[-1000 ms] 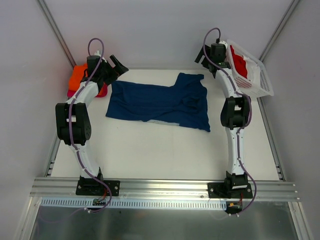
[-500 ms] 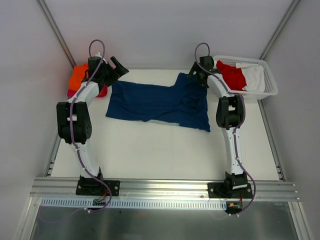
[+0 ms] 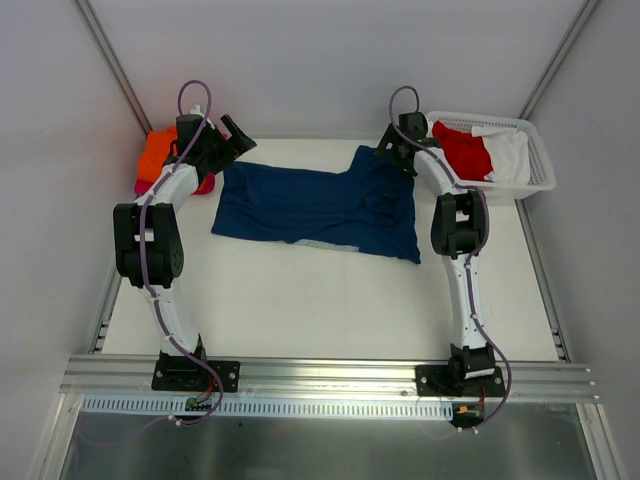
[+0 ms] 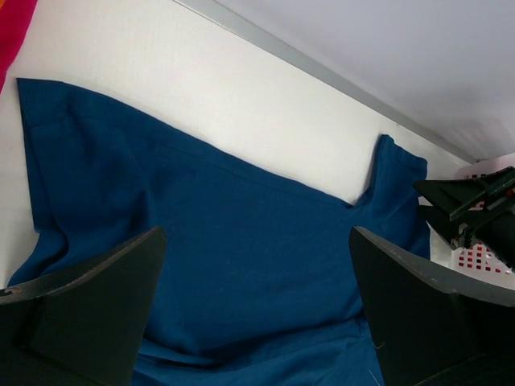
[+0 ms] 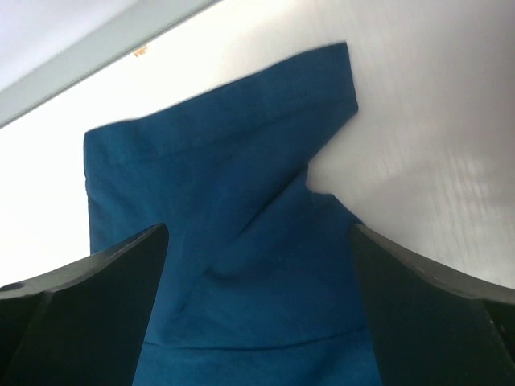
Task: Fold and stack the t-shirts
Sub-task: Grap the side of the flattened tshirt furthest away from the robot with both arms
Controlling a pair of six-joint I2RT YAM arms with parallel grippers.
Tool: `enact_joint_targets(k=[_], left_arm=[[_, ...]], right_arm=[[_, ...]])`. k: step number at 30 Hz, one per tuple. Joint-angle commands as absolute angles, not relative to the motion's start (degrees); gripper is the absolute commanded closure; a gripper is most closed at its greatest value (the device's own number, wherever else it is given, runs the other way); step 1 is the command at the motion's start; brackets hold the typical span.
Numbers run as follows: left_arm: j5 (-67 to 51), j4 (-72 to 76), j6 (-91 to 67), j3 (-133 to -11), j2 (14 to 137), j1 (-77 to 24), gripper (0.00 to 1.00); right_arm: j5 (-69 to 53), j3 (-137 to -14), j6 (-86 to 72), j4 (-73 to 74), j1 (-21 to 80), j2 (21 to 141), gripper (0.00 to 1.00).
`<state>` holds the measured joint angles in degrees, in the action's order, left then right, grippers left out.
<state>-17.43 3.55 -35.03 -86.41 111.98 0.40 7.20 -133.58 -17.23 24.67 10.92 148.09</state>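
A navy blue t-shirt (image 3: 320,205) lies spread and rumpled across the back of the white table; it fills the left wrist view (image 4: 225,257) and the right wrist view (image 5: 249,265). My left gripper (image 3: 238,133) is open and empty, well above the shirt's far left corner. My right gripper (image 3: 388,153) is open and empty over the shirt's far right sleeve. Orange (image 3: 155,148) and magenta-pink (image 3: 143,186) shirts lie stacked at the far left, with a red one (image 3: 206,184) behind the left arm. Red (image 3: 465,150) and white (image 3: 508,155) shirts lie in the basket.
A white plastic lattice basket (image 3: 535,182) stands at the far right corner, level on the table. Grey walls close in at the back and both sides. A metal rail (image 3: 330,375) runs along the near edge with both arm bases.
One second ago my right arm was at the basket, which stood tipped up on the right wall. The basket now rests level and my right gripper has moved left over the shirt's sleeve. The left arm is still.
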Motion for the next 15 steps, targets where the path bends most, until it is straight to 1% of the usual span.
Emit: enact_joint_targets(k=[1,7,12,15], left_arm=[[-16.3,4.0,-32.8,-86.4,111.9,0.3,0.01],[-16.6,4.1,-32.6,-86.9,112.3,0.3,0.01],[-16.3,4.1,-32.0,-86.9,112.4,0.3,0.01],[-16.3,4.0,-32.1,-87.1,112.7,0.4,0.01]], right_arm=[[13.4,-138.3,-15.7,23.6,6.8,149.0,0.0],[7.9,-140.3,-18.6,20.4,4.4,151.7,0.01],[8.1,-140.9,-18.5,18.5,4.1,151.8,0.01],[9.0,-139.0,-17.5,17.8,4.1,150.1,0.01]])
